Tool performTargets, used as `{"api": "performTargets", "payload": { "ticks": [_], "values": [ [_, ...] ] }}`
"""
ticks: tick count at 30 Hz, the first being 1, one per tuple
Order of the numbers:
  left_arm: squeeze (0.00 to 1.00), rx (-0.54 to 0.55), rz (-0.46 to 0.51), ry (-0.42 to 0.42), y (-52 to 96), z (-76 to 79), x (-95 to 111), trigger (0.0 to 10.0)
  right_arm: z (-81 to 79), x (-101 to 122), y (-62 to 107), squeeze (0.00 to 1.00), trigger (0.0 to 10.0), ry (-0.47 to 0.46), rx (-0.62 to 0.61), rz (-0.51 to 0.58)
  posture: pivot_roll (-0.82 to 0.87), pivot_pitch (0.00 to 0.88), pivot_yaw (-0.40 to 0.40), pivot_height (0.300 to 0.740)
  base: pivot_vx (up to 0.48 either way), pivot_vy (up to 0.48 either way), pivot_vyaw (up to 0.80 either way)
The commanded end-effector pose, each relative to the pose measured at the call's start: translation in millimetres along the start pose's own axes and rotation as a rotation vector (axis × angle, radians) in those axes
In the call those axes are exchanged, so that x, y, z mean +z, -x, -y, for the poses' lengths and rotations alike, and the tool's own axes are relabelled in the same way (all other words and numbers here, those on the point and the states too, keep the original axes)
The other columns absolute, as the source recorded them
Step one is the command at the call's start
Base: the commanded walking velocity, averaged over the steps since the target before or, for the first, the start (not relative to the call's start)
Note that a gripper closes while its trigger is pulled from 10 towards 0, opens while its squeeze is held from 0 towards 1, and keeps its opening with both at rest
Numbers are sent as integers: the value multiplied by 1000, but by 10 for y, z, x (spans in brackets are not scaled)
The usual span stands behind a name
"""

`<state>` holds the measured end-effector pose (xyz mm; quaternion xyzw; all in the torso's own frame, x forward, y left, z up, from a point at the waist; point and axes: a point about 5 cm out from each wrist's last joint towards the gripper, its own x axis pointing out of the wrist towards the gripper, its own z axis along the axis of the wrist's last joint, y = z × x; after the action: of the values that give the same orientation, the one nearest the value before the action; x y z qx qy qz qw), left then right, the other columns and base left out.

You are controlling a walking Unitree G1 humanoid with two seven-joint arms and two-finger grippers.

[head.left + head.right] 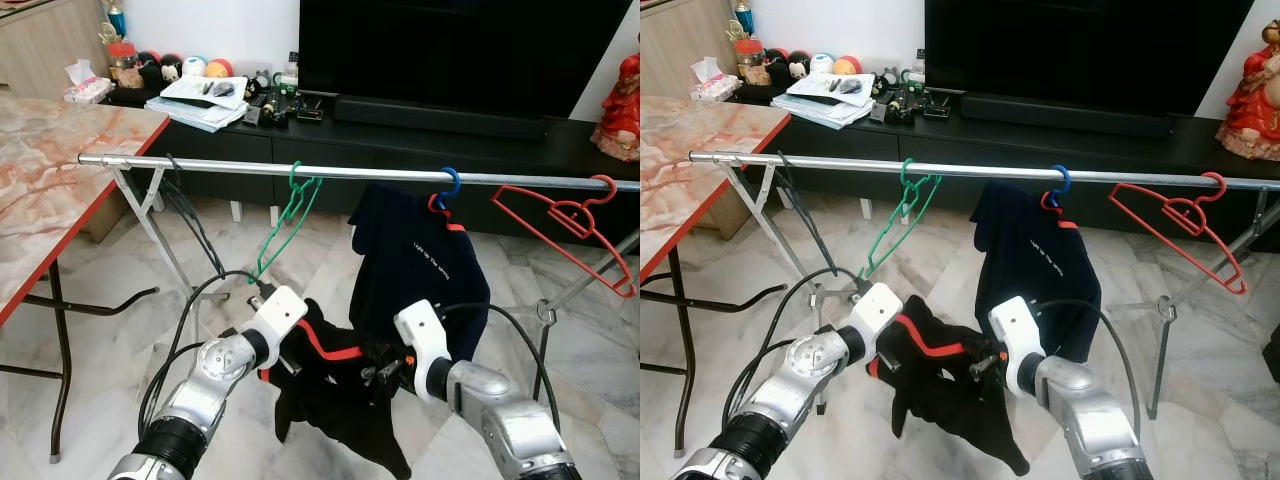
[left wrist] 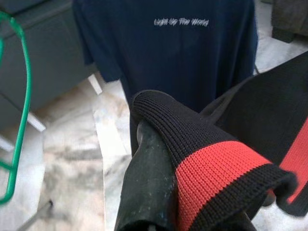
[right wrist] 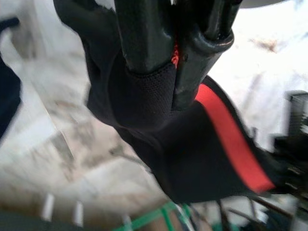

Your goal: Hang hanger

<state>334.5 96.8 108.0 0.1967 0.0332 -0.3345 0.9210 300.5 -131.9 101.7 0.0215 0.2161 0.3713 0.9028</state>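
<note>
Black with a red stripe, the garment (image 1: 335, 390) hangs between both grippers below the rail (image 1: 250, 168): the left gripper (image 1: 290, 352) pinches its ribbed edge, the right gripper (image 3: 175, 57) clamps its cloth. Step in hand looks like carrying it up; next, lift to the rail beside the green hanger (image 1: 285, 225). Any hanger inside the garment is hidden.

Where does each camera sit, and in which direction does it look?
Left and right eye views: on the head, looking forward and down at the silver metal rail; both silver arms show.
Left wrist view: along the left gripper, toward the navy T-shirt.
Right wrist view: along the right gripper, toward the floor.
Shared: the black garment with red stripes, held by both grippers.
</note>
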Motion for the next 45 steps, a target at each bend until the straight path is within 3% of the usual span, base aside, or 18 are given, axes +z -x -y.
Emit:
{"api": "performTargets", "payload": {
  "ticks": [1, 4, 5, 6, 7, 9, 11, 16, 18, 19, 20, 21, 23, 28, 29, 37, 40, 45],
  "values": [
    [0, -17, -15, -35, -28, 73, 54, 0, 28, -67, 39, 0, 10000, 41, -5, -34, -3, 99, -35, 721, 0, 0, 0],
    [0, -16, -21, -33, -48, 108, 86, 0, 84, -145, 47, 0, 10000, 42, -36, -65, -4, 98, -33, 721, 0, 0, 0],
    [0, -14, -23, -31, -53, 118, 104, 0, 99, -176, 51, 667, 10000, 45, -42, -76, -4, 99, -33, 721, 0, 0, 0],
    [0, -12, -27, -30, -53, 126, 118, 0, 109, -197, 54, 667, 10000, 47, -44, -82, -4, 99, -33, 721, 0, 0, 0],
    [0, -4, -31, -28, -56, 125, 130, 0, 109, -220, 58, 1000, 10000, 52, -41, -91, -6, 100, -30, 721, 0, 0, 0],
    [0, 33, -48, -8, -69, 94, 141, 0, 142, -305, 72, 1000, 10000, 114, -72, -156, -6, 101, -29, 721, 0, 0, 0],
    [0, 63, -69, 14, -74, 61, 149, 0, 216, -347, 90, 0, 10000, 207, -135, -203, -7, 103, -27, 721, 0, 0, 0],
    [0, 98, -98, 62, -84, 16, 164, 0, 252, -208, 77, 0, 10000, 295, -167, -99, -9, 103, -25, 721, 0, 0, 0],
    [0, 112, -107, 118, -107, 0, 179, 0, 125, -108, 79, 0, 10000, 312, -53, 4, -8, 103, -27, 721, 0, 0, 0],
    [0, 111, -107, 128, -116, 0, 183, 0, 91, -106, 83, 157, 10000, 307, -19, 18, -8, 103, -27, 721, 0, 0, 0],
    [0, 110, -109, 131, -125, -1, 188, 0, 66, -107, 87, 714, 10000, 294, 9, 32, -8, 102, -27, 721, 0, 0, 0],
    [0, 110, -111, 131, -132, 0, 191, 0, 52, -110, 91, 945, 10000, 278, 27, 41, -8, 102, -28, 721, 0, 0, 0],
    [0, 104, -115, 131, -147, 10, 200, 0, 17, -132, 107, 1000, 10000, 258, 80, 49, -7, 102, -29, 721, 0, 0, 0],
    [0, 90, -128, 143, -163, 48, 213, 0, 33, -208, 134, 992, 10000, 276, 105, 9, -5, 104, -28, 721, 0, 0, 0],
    [0, 88, -133, 150, -165, 59, 216, 0, 50, -223, 139, 0, 10000, 287, 103, 1, -5, 104, -28, 721, 0, 0, 0],
    [0, 90, -168, 199, -197, 89, 230, 0, 129, -293, 99, 0, 10000, 494, 66, -65, -13, 102, -24, 721, 0, 0, 0],
    [0, 84, -189, 242, -223, 91, 249, 0, 199, -254, -9, 0, 10000, 593, -86, -29, -6, 101, -27, 721, 0, 0, 0],
    [0, 84, -202, 271, -264, 109, 306, 0, 163, -253, -140, 0, 10000, 495, -173, 89, 1, 100, -27, 721, 0, 0, 0]
  ]
}}
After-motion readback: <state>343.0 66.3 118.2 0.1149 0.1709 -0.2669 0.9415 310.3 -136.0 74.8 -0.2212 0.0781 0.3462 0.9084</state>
